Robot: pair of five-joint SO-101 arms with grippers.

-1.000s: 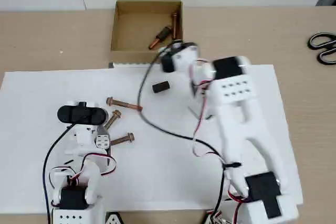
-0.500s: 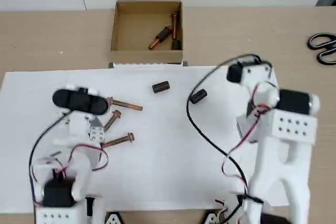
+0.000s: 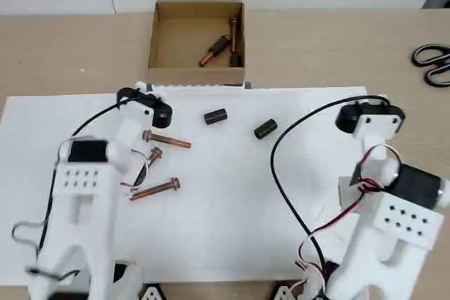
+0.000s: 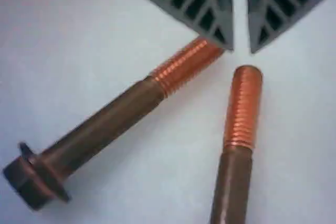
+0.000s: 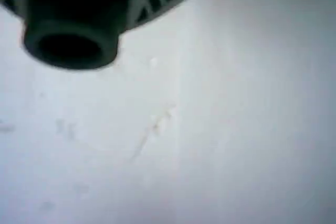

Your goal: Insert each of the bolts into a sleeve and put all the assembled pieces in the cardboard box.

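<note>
- Three copper-coloured bolts (image 3: 166,139) lie loose in the left half of the white paper sheet (image 3: 232,230). The left gripper (image 4: 240,45) hangs just over two of them, with its tips right beside one bolt's threaded end. Its fingers are a slit apart and hold nothing.
- Two loose sleeves (image 3: 216,116) lie apart from each other near the sheet's far edge, well clear of both grippers.
- The right gripper (image 5: 113,11) appears clenched on a black sleeve (image 5: 71,45), carried above bare paper near the sheet's right edge.
- The cardboard box (image 3: 197,75) stands on the table (image 3: 70,54) against the sheet's far edge, with two assembled pieces (image 3: 218,48) in its right part.
- A second ago the right arm stretched to the box's near wall; it has since pulled back to the right.
- The left arm was then just beside the bolts and has come forward over them.
</note>
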